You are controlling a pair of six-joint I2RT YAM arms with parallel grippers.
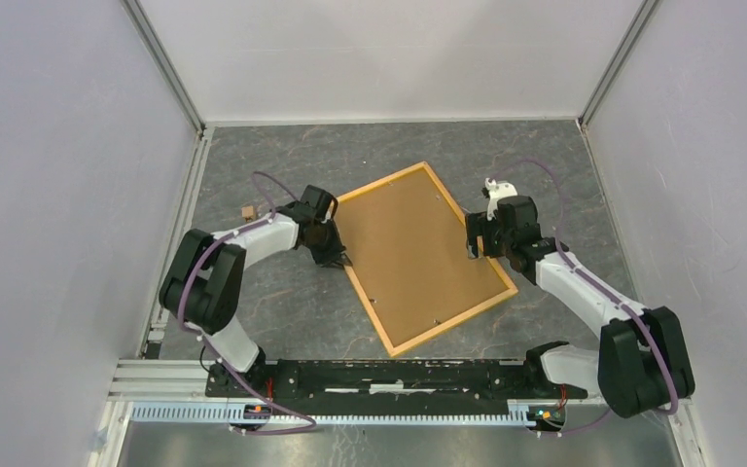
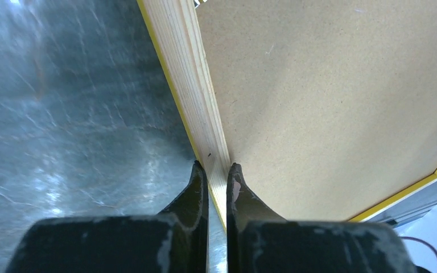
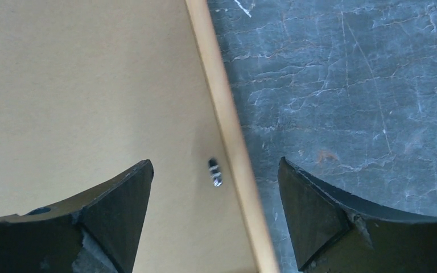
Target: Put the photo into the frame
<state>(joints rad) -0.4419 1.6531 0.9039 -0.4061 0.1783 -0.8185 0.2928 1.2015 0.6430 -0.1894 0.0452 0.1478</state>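
The frame (image 1: 455, 320) lies back-up and askew in the middle of the table, its light wood rim around a brown backing board (image 1: 418, 248). The photo is hidden. My left gripper (image 1: 340, 261) is at the frame's left edge. In the left wrist view the gripper (image 2: 217, 166) is shut on the pale wooden rail (image 2: 190, 74), one finger outside it and one on the board side. My right gripper (image 1: 475, 248) hovers over the frame's right edge. In the right wrist view it (image 3: 215, 161) is open, straddling the rail (image 3: 219, 96) with nothing gripped.
A small brown block (image 1: 248, 210) sits on the dark stone-patterned table just behind the left forearm. A small metal tab (image 3: 214, 172) lies on the backing board just inside the right rail. White walls enclose the table, and an aluminium rail (image 1: 370, 399) runs along the near edge.
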